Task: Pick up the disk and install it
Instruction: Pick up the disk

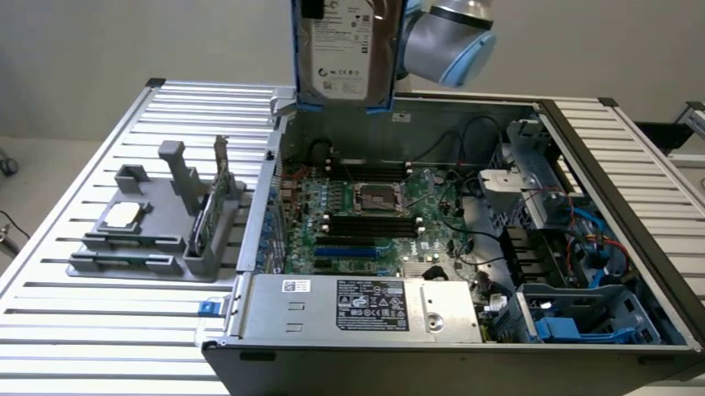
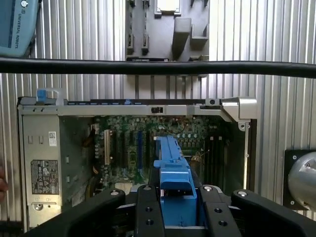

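Item: disk (image 1: 343, 51), held aloft above the open computer case (image 1: 617, 190).
From the exterior view's left you have: grey moulded fixture (image 1: 154, 235) on ribbed metal table (image 1: 66, 330); flat silver disk, white label, blue frame, hanging upright; black end effector (image 2: 178, 210) clamped on its edge, wrist pointing down.

One brand name legible
UNIVERSAL ROBOTS is printed on the teal teach pendant (image 2: 16, 24); labels on the disk (image 1: 343, 58) and power supply (image 1: 364, 307) cannot be read
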Robot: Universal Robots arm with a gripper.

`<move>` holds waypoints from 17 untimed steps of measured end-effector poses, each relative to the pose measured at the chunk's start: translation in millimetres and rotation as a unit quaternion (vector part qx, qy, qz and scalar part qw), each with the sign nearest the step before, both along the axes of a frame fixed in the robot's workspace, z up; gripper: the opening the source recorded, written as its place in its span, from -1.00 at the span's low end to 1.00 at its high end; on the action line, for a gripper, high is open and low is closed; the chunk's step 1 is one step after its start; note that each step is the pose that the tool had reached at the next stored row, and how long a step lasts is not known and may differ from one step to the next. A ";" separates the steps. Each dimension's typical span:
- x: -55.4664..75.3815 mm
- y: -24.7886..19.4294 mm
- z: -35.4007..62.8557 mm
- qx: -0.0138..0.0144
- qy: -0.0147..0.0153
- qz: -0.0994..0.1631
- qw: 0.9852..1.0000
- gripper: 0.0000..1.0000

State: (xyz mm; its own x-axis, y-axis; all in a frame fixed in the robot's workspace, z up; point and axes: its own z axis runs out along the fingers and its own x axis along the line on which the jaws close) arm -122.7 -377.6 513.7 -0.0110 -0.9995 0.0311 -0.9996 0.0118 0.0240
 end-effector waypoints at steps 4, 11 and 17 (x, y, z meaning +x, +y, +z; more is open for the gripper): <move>18.0 -4.2 0.1 0.000 0.000 0.000 1.000 -0.35; 46.2 -14.4 0.0 0.000 0.000 0.000 1.000 -0.35; 60.0 -24.9 0.0 0.000 0.000 0.000 1.000 -0.35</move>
State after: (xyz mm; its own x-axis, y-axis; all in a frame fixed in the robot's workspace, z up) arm -62.8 -402.5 513.7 -0.0109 -0.9995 0.0304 -0.9996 0.0116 0.0240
